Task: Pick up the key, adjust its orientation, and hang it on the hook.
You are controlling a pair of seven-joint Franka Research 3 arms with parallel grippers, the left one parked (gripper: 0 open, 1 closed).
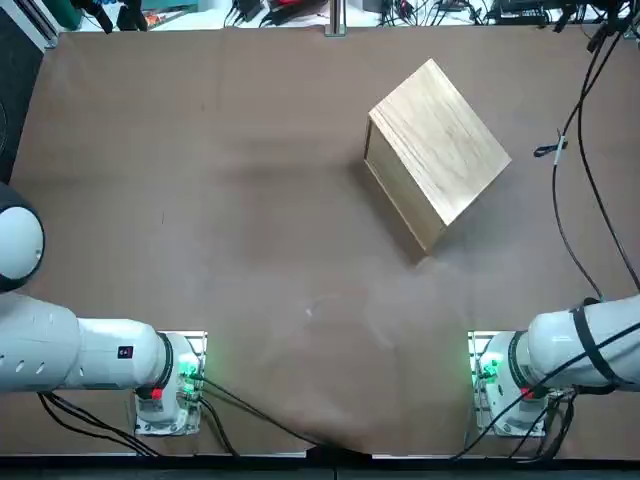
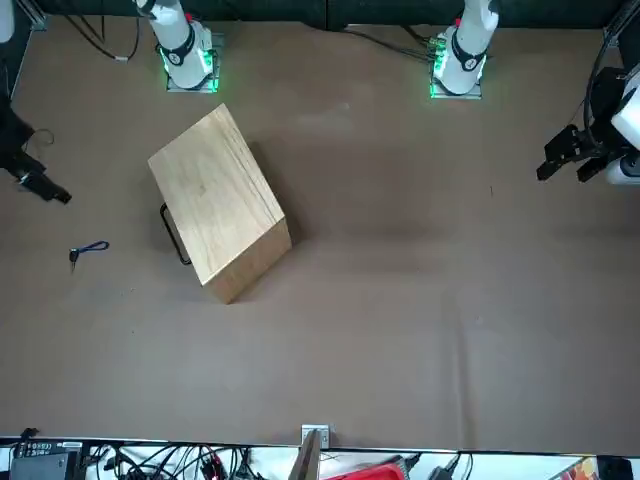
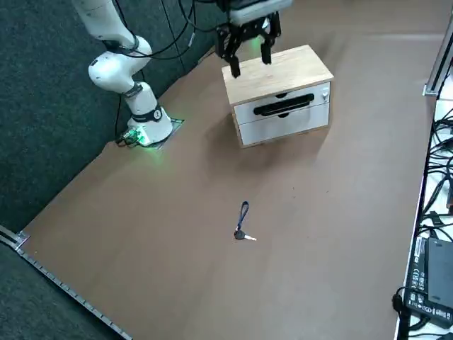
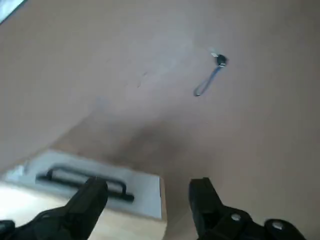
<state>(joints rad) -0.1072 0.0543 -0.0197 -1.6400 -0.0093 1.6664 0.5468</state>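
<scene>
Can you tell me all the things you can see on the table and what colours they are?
Key: one, small dark head on a thin blue loop, lying flat on the bare table, well apart from the box.
Wooden box: one, light wood with a pale grey front and a black handle, standing on the table, turned at an angle.
Table: one, brown.
Black cable with a white tag: one, trailing over the table's right edge in the top view.
Cables and gadgets: several, black and red, along the far edge.
Right claw: one, black, open, up in the air above the box, holding nothing.
</scene>
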